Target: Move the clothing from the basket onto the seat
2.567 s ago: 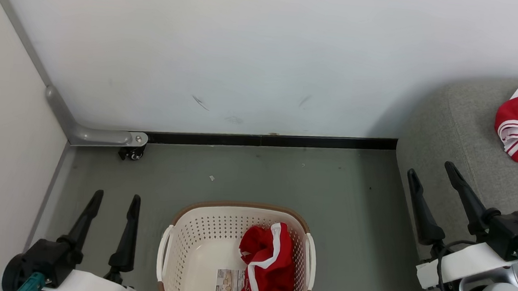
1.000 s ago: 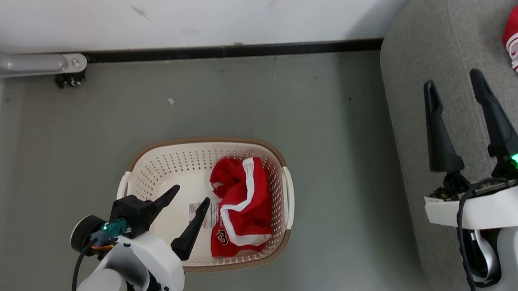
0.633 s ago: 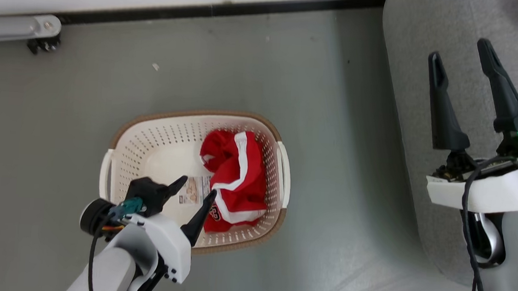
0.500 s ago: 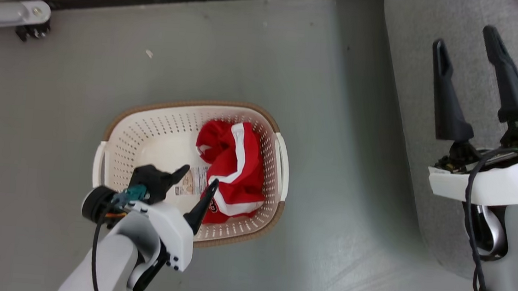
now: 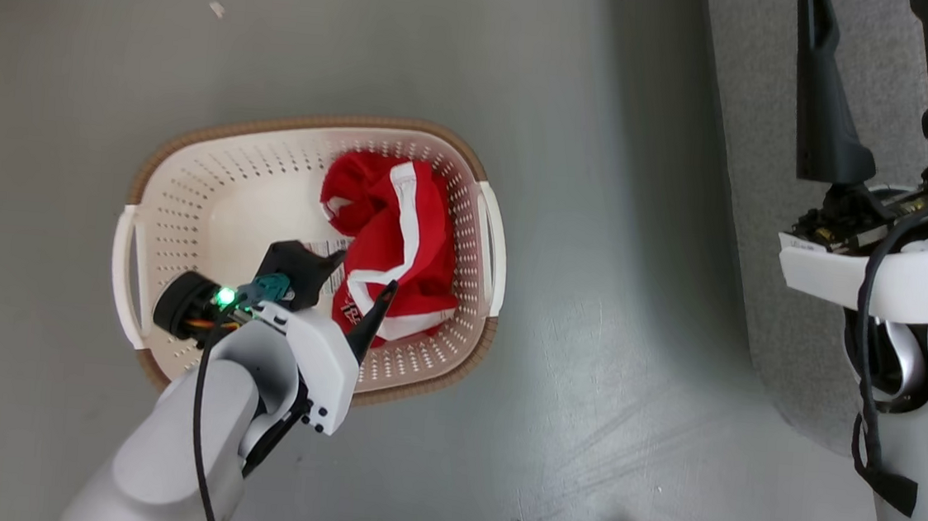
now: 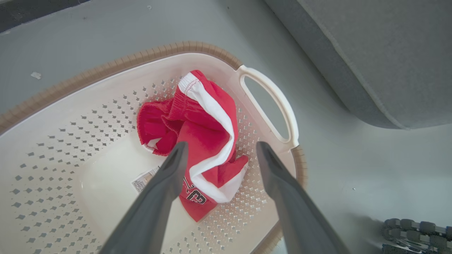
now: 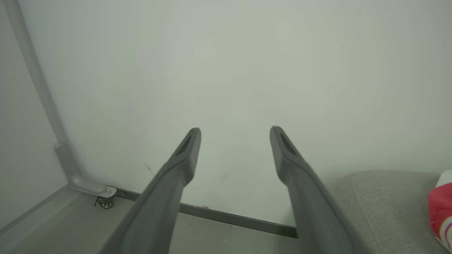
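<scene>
Currently: red clothing [image 6: 208, 130] in basket [image 6: 106, 67], left gripper [image 6: 221, 145] over it, jaws spread and empty.

Item lies crumpled in the basket's 3 o'clock half in the head view, white stripe uppermost, lettered corner toward 6 o'clock, beside the label sticker [image 6: 143, 180]. Left wrist view: the fabric sits between the two fingers and runs on toward 12 o'clock past their tips; whether the tips touch it cannot be told. Right gripper [image 7: 235, 131]: jaws wide apart, nothing between them, raised over the seat [image 5: 741, 108], which stands at 3 o'clock of the basket, well apart. Second red garment [image 7: 439, 211] lies on the seat, at 4 o'clock in the right wrist view.
</scene>
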Robot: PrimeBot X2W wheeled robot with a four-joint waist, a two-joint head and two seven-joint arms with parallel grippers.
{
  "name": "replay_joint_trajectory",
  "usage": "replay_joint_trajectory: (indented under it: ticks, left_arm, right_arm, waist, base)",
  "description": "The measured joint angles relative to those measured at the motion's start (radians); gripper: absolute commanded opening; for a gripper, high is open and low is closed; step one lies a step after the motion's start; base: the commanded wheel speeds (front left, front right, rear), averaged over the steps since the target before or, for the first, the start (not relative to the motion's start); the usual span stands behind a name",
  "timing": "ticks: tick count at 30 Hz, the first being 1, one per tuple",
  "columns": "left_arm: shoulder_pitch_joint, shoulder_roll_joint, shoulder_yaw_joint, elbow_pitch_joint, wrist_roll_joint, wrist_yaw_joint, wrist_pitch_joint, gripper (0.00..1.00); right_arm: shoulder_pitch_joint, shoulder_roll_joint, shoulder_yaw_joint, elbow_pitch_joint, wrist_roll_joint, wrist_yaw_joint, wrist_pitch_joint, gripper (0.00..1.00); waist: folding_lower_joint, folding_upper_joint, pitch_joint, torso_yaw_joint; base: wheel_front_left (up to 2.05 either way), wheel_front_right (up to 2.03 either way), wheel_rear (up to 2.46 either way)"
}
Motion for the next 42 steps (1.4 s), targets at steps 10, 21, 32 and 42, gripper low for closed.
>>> replay_joint_trajectory:
  ticks: [10,21,32,42]
  left_arm:
    - [-0.100,0.005,-0.040,0.063,0.044,-0.007,0.008,1.00]
    - [-0.169,0.011,-0.064,0.128,0.051,-0.007,0.007,1.00]
    - [-0.240,0.022,-0.066,0.127,0.050,-0.007,-0.071,0.00]
    - [-0.221,0.036,-0.008,0.115,0.017,-0.007,-0.184,0.00]
  right_arm:
    - [-0.053,0.012,0.005,-0.003,0.017,0.000,0.000,1.00]
    - [-0.111,0.019,0.010,-0.020,0.025,0.000,0.000,1.00]
    - [-0.158,0.026,-0.002,-0.021,0.025,0.000,0.000,1.00]
    - [-0.179,0.024,0.002,-0.007,0.022,0.000,0.000,1.00]
  waist:
    - [0.0000,0.0000,0.090,-0.025]
    - [0.0001,0.0000,0.174,-0.050]
    - [0.0000,0.0000,0.232,-0.054]
    - [0.0000,0.0000,0.212,-0.019]
  base:
    - [0.00,0.00,0.00]
    - [0.00,0.00,0.00]
    - [0.00,0.00,0.00]
    - [0.00,0.00,0.00]
